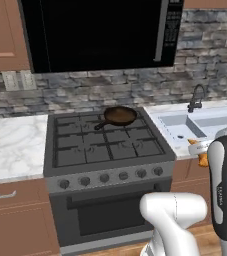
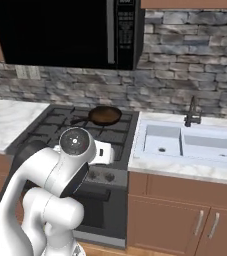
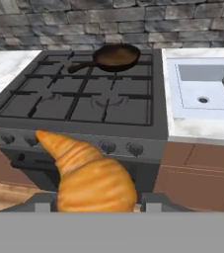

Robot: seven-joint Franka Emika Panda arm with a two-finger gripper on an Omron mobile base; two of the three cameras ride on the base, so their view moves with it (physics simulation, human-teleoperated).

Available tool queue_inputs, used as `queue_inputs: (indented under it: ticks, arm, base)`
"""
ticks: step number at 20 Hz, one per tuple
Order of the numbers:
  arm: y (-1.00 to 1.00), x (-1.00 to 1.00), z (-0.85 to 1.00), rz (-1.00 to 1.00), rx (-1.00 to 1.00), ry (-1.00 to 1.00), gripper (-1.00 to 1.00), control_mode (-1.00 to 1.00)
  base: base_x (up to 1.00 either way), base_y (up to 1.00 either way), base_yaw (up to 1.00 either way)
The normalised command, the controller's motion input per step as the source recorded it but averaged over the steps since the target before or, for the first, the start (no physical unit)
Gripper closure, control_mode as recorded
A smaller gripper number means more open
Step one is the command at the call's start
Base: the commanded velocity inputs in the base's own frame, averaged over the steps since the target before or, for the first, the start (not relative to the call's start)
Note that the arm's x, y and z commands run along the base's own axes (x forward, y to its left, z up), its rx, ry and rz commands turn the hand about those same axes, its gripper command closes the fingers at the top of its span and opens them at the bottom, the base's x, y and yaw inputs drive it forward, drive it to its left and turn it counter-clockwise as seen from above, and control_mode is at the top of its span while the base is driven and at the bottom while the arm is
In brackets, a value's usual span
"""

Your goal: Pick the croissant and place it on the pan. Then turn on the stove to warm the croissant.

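Grey stove (image 1: 107,145) between marble counter (image 1: 12,145) and sink (image 2: 185,142), stone backsplash (image 2: 185,65) behind.

Even, flat rendered light showing w/ soft shadows, no glare, pics looking low-res, slightly blurring, edges undistorted.
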Motion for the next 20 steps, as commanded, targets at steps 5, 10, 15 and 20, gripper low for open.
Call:
queue_inputs:
  ticks: [5,10,15,20]
  arm:
    - [0.00,0.00,0.00,0.00,0.00,0.00,1.00,1.00]
    - [0.00,0.00,0.00,0.00,0.00,0.00,1.00,1.00]
    - [0.00,0.00,0.00,0.00,0.00,0.00,1.00,1.00]
    - [0.00,0.00,0.00,0.00,0.00,0.00,1.00,1.00]
  base:
    - [0.00,0.52,0.00]
    - [0.00,0.41,0.00]
    - [0.00,0.33,0.00]
    - [0.00,0.34,0.00]
